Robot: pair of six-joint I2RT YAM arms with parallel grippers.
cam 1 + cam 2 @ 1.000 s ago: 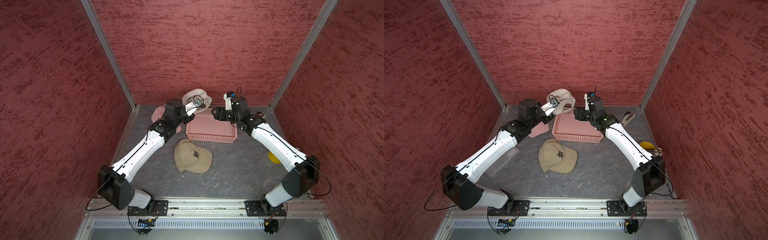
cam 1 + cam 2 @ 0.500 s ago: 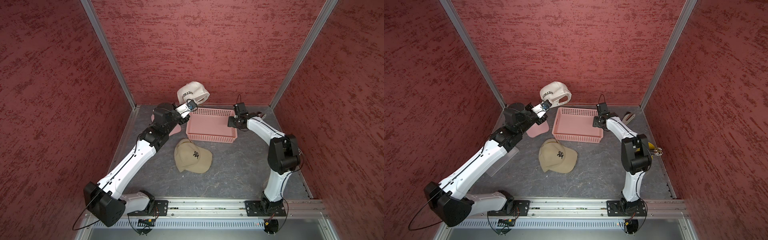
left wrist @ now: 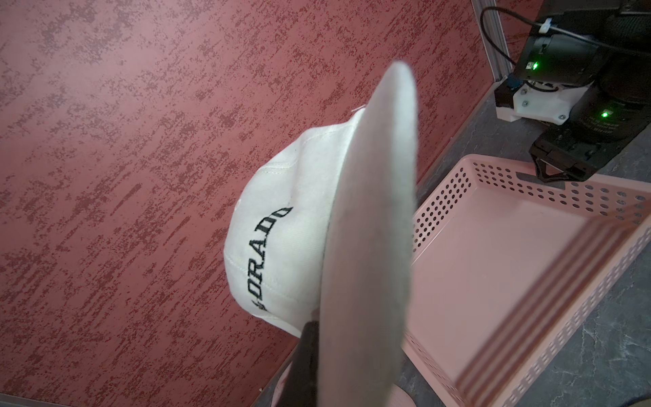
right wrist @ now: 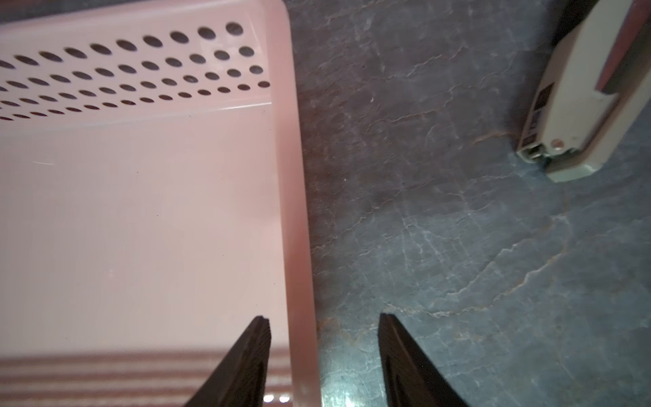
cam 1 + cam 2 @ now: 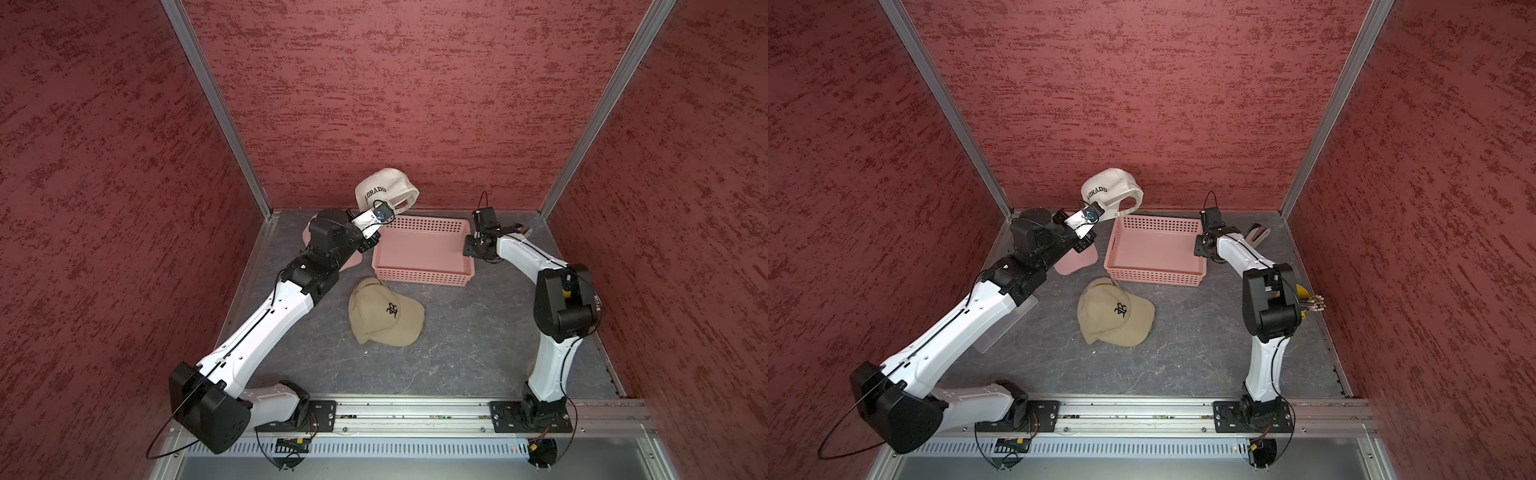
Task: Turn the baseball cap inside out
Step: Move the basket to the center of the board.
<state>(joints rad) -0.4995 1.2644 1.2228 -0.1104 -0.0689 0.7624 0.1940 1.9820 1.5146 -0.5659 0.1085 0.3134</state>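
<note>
Drawn back from the white cap (image 5: 384, 189), the right gripper (image 4: 324, 322) is parted astride the right rim of the pink basket (image 4: 297, 176). The cap's brim is clamped by the left gripper (image 3: 316, 334), high by the far wall (image 5: 415, 104).

Cap (image 5: 384, 313) on table (image 5: 478, 332) before basket (image 5: 422, 279); second cap (image 5: 382, 189) aloft behind basket; stapler (image 5: 1257, 234) right.

Brim of white cap (image 3: 278, 229) pinched in left fingers (image 3: 302, 363); pink basket (image 3: 440, 218) beside; red wall (image 3: 141, 141) behind.
</note>
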